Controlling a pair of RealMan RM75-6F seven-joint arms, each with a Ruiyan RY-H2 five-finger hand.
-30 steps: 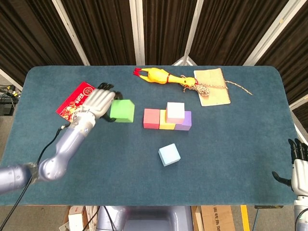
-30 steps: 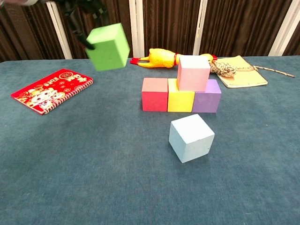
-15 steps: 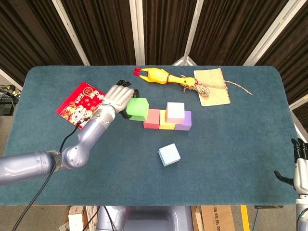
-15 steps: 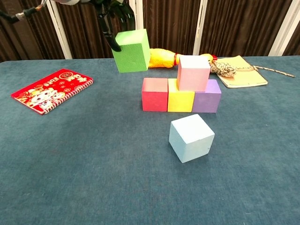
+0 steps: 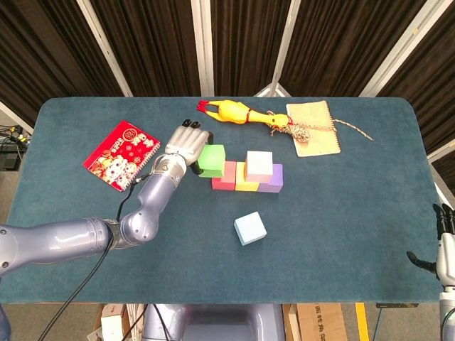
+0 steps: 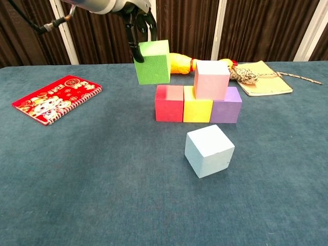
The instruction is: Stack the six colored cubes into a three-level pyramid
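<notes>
My left hand (image 5: 186, 142) (image 6: 138, 18) holds a green cube (image 5: 211, 160) (image 6: 152, 62) in the air, just above and left of the red cube (image 5: 224, 176) (image 6: 169, 103). Red, yellow (image 6: 198, 109) and purple (image 6: 227, 105) cubes sit in a row on the table. A pink cube (image 5: 259, 165) (image 6: 211, 79) rests on top, over the yellow and purple ones. A light blue cube (image 5: 249, 228) (image 6: 209, 150) lies alone in front of the row. My right hand (image 5: 444, 252) hangs at the table's right edge with its fingers apart, holding nothing.
A red booklet (image 5: 121, 154) (image 6: 55, 98) lies at the left. Behind the row are a yellow rubber chicken (image 5: 242, 114) (image 6: 177, 63), a tan notepad (image 5: 313, 128) (image 6: 264, 78) and a rope toy (image 5: 302, 132). The blue tabletop (image 5: 341, 213) stretches to the right.
My left hand has carried the green cube rightward, from near the booklet to just above the red cube's left side. The right hand has shifted slightly at the frame's edge.
</notes>
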